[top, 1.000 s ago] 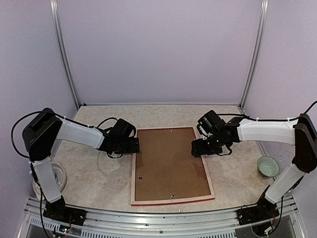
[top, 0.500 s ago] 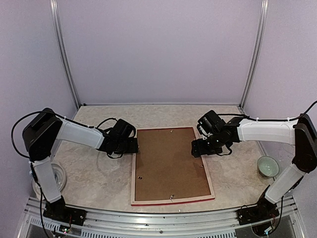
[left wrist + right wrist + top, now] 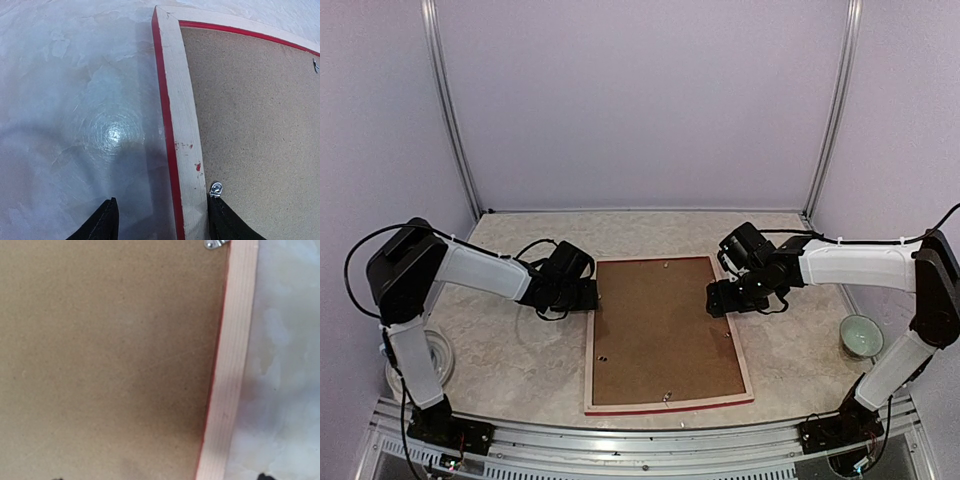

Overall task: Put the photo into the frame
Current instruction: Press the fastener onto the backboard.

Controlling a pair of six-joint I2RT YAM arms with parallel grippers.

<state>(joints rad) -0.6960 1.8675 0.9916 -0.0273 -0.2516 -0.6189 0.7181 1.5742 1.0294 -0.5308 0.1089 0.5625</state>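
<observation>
Frame position: the frame [image 3: 589, 360] lies face down in the middle of the table [image 3: 520, 370], pale wood back up, with only a thin red line showing at its outer edge.
Reason for face down: this way the back is open to the arms, which is the side a picture goes in from.
Backing board: the brown backing board [image 3: 665, 330] sits inside the bars and fills the opening. A small metal tab [image 3: 216, 188] rests at its left edge just beside the bar.
Photo: the photo is not visible in any view. It may lie under the board, but that cannot be told.
Left gripper: the left gripper [image 3: 165, 222] has its fingers spread across the frame's left bar, one tip over bare table and the other at the board's edge near the tab. There is a clear gap on the table side, so nothing is pinched.
Right gripper: the right gripper [image 3: 718, 298] stands spread wide over the right bar, its tips barely showing at the bottom of its wrist view, and it holds nothing.
Arm pose: both arms reach inward from the sides, forearms low and wrists bent down, meeting the frame at matching points on its upper half.
Likely purpose: the mirrored straddle looks like preparation to take both long bars at once.
Stage: probably late, with the board already seated.
</observation>
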